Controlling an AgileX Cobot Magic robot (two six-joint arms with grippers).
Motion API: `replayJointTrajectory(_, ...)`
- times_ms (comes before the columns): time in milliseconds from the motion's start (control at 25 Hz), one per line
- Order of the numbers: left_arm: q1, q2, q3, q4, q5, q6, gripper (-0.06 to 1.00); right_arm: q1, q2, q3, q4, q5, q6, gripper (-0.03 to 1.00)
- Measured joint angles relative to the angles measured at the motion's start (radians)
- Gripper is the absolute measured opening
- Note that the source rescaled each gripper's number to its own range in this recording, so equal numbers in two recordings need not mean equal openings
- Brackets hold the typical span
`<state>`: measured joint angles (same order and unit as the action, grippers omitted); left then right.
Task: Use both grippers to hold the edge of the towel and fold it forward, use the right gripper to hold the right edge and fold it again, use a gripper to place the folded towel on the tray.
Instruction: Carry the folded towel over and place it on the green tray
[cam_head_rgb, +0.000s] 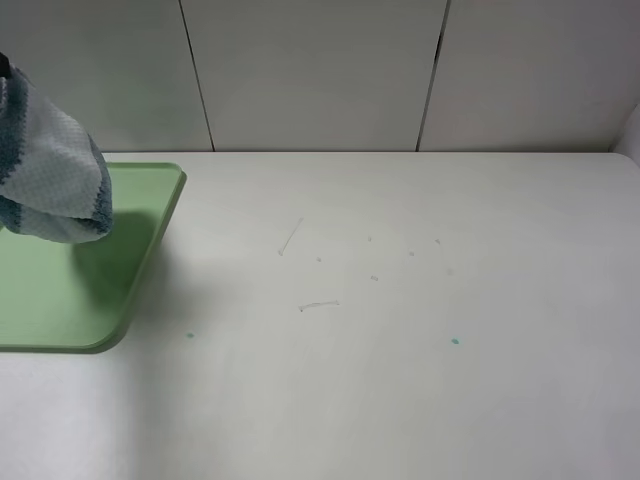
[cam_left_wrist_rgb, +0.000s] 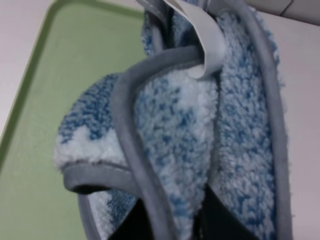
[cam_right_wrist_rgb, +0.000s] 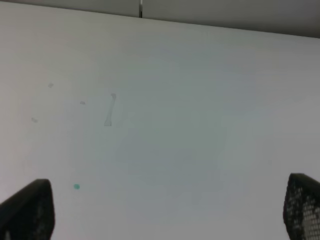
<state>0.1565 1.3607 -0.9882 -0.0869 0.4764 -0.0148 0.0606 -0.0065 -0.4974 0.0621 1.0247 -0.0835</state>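
Fluffy cloth towel (grey-hemmed); smooth matt tray.

Towel: folded, blue-and-white fleecy cloth bunched in layers, filling most of the view. Grey hem curves across the folds; a white label loop hangs near the top. Left gripper: dark parts at the towel's base, clamped on the cloth. Light-green tray behind, pale surface beyond.

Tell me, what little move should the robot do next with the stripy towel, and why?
Probably lower the towel onto the tray. The folded towel hangs bunched from the left pincer, which is shut on it, above the green tray and not yet resting flat. The right pincer is open over bare table, holding nothing.
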Motion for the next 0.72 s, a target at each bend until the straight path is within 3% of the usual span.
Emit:
replayJointTrajectory(320,0.0,0.016,0.029,0.003,-0.002,0.0,0.05,0.0,0.0,0.0,0.0,0.0,0.0,1.0)
replayJointTrajectory(720,0.0,0.029,0.198,0.004,-0.252,0.025,0.05,0.0,0.0,0.0,0.0,0.0,0.0,1.0)
